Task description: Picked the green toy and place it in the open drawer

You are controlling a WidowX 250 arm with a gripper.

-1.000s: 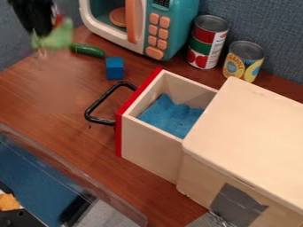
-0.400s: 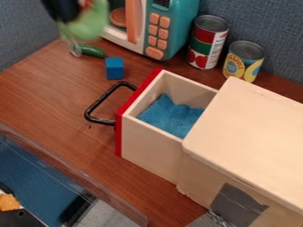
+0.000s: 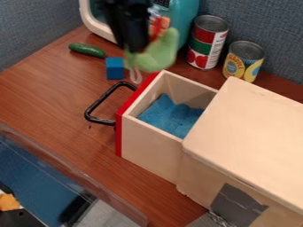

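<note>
We see the pincer (image 3: 139,48) clamped on the green toy (image 3: 161,48), which hangs in the air above the worktop (image 3: 53,97), in front of the microwave (image 3: 183,20) by the far corner. In our view the toy sits just above the far end of the drawer's red front (image 3: 135,97), outside the drawer (image 3: 153,146), and a pale loop (image 3: 135,76) dangles beneath it. We have the drawer pulled out of the wooden box (image 3: 251,133) towards the worktop's left side, its black handle (image 3: 102,101) sticking out and a blue cloth (image 3: 172,116) inside. Grey tape (image 3: 237,205) covers part of the box's near side. Near the far corner we find the cucumber (image 3: 87,49), and just beside it the blue block (image 3: 114,68). To the microwave's right, two cans stand upright near the far edge: a red and green one (image 3: 206,42) and a yellow one (image 3: 243,62).
</note>
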